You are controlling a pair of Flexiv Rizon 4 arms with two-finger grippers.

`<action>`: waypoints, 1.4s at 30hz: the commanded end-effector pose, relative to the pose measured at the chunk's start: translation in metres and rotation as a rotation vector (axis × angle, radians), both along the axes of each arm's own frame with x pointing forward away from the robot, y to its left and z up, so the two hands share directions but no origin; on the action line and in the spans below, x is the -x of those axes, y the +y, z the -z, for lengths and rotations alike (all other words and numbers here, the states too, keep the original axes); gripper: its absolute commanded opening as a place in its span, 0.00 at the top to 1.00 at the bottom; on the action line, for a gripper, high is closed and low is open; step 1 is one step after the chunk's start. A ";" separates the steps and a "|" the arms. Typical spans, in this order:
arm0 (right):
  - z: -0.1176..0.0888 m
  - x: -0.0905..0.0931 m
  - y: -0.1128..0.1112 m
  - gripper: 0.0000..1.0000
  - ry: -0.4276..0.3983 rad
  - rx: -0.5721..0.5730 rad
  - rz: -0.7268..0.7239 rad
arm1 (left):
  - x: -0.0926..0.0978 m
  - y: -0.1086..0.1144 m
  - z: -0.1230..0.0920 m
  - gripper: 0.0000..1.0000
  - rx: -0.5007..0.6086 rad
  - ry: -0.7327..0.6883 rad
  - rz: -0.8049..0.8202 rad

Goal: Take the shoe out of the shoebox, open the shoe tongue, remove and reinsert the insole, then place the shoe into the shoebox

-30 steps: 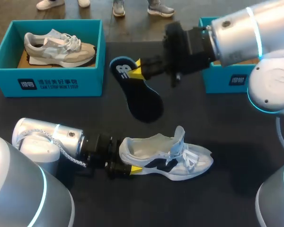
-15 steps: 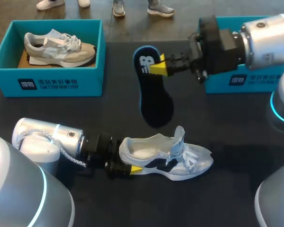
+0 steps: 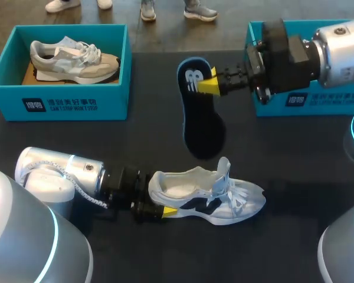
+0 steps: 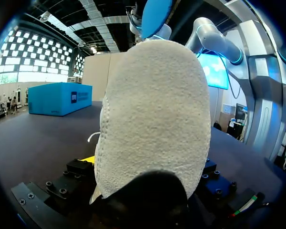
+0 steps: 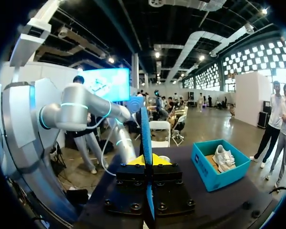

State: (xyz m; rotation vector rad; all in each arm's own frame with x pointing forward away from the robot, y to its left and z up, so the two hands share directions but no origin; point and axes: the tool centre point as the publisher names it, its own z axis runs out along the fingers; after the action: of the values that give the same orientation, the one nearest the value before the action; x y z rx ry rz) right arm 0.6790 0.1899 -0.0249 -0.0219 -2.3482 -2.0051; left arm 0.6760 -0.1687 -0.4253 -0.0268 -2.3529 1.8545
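A white shoe (image 3: 209,197) with dark side marks lies on the table, tongue lifted and the inside showing. Its heel (image 4: 155,119) sits between the fingers of my left gripper (image 3: 165,210), which is shut on it from both sides; one yellow tip (image 4: 88,160) shows beside the heel. My right gripper (image 3: 210,85) is shut on the heel end of the dark blue insole (image 3: 202,121), held above the table beyond the shoe with its toe end hanging toward the shoe. In the right wrist view the insole (image 5: 145,143) stands edge-on between the fingers.
A teal shoebox (image 3: 59,105) at the back left holds a beige shoe (image 3: 74,58). A second teal shoebox (image 3: 307,101) stands at the back right, mostly hidden by my right arm. The first box (image 5: 207,174) also shows in the right wrist view.
My right gripper has carried the insole to the right and turned it more upright. The white shoe is still where it was.
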 end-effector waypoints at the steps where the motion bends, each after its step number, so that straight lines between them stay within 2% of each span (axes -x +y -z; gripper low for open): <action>1: -0.024 0.002 -0.010 1.00 0.077 -0.079 0.001 | 0.000 -0.002 0.003 1.00 -0.002 -0.001 -0.002; 2: -0.030 0.005 -0.011 1.00 0.072 -0.067 0.018 | 0.000 -0.002 0.003 1.00 -0.002 -0.001 -0.002; 6: -0.051 0.022 -0.018 1.00 0.176 -0.119 0.050 | 0.000 -0.002 0.003 1.00 -0.002 -0.001 -0.002; 8: -0.058 0.030 -0.019 1.00 0.192 -0.124 0.061 | 0.000 -0.002 0.003 1.00 -0.002 -0.001 -0.002; 15: -0.074 0.053 -0.026 1.00 0.281 -0.085 0.123 | 0.000 -0.002 0.003 1.00 -0.002 -0.001 -0.002; 19: -0.080 0.063 -0.032 1.00 0.320 -0.100 0.133 | 0.000 -0.002 0.003 1.00 -0.002 -0.001 -0.002; 26: -0.093 0.073 -0.041 1.00 0.377 -0.104 0.152 | 0.000 -0.002 0.003 1.00 -0.002 -0.001 -0.002; 35: -0.114 0.088 -0.071 1.00 0.399 -0.043 0.212 | 0.000 -0.002 0.003 1.00 -0.002 -0.001 -0.002; 42: -0.126 0.093 -0.071 1.00 0.449 -0.048 0.209 | 0.000 -0.002 0.003 1.00 -0.002 -0.001 -0.002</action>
State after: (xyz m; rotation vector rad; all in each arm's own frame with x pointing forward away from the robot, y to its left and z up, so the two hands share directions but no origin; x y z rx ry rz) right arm 0.5921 0.1204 0.0993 -0.6299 -2.0625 -1.8891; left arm 0.6760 -0.1686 -0.4254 -0.0265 -2.3532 1.8543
